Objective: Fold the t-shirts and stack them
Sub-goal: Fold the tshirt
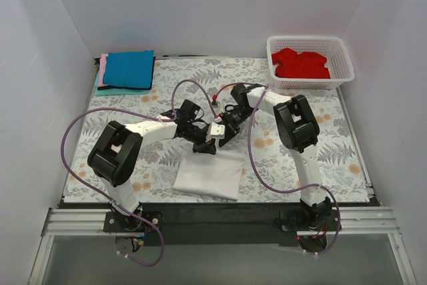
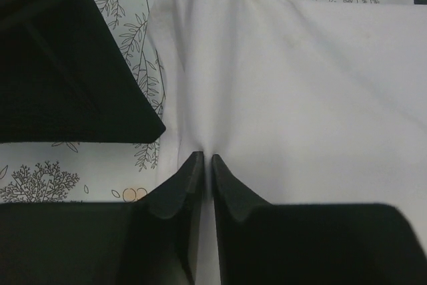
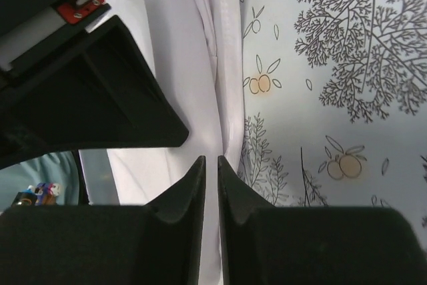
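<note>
Folding the white t-shirt (image 1: 210,175): your left gripper (image 2: 202,159) and right gripper (image 3: 205,161) clamp its far edge (side by side); you'd likely draw both nearward together.

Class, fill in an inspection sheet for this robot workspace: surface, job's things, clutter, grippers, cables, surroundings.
Surface: table under a floral cloth, lying flat.
Job's things: white shirt partly folded, front centre; red shirt bunched in the basket, far right; blue shirt folded on top of the pink shirt, far left.
Clutter: nothing seen.
Grippers: left gripper shut on the white shirt; right gripper shut on it too, both at its far edge, close together.
Cables: purple cables loop along both arms.
Surroundings: white walls on three sides; metal rail at the front.
</note>
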Controlling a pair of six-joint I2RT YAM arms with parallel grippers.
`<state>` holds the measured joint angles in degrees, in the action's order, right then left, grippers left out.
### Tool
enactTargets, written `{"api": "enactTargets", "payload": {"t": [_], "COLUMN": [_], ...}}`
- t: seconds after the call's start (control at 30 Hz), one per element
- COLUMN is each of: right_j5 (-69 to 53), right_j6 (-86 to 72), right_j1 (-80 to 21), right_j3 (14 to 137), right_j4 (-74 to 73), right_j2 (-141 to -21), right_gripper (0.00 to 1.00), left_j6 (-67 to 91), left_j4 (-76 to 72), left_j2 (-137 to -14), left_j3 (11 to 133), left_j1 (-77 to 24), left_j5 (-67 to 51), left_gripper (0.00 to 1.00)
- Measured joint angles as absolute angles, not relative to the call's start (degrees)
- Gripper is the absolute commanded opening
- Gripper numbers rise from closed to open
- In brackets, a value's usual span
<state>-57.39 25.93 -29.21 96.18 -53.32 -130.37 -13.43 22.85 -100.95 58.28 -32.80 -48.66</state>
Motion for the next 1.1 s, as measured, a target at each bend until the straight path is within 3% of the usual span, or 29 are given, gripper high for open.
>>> {"api": "enactTargets", "payload": {"t": [0.1,0.57,1.1], "right_j5": [-57.32,-57.76,-58.41], "right_j6": [26.13,28.95,31.66], "right_j1": [-30.52,-35.48,-35.70], "right_j3": [96.40,97.73,97.67], "right_j4": [-52.99,-53.19,-53.80], "right_j2": [-132.09,-135.55,-135.59], "right_gripper": [0.17,0.15,0.17], "left_j6": [-14.55,-16.73,-17.98], "left_j4": [23.38,18.98,11.33], "left_j2": [-100.95,-93.78,-93.54], "left_j3": [58.28,53.89,52.05], "left_j1": [-32.84,-33.89,-33.87], "left_j5": [-48.23,-45.52,-42.02], "left_gripper": [0.00,0.00,0.00]}}
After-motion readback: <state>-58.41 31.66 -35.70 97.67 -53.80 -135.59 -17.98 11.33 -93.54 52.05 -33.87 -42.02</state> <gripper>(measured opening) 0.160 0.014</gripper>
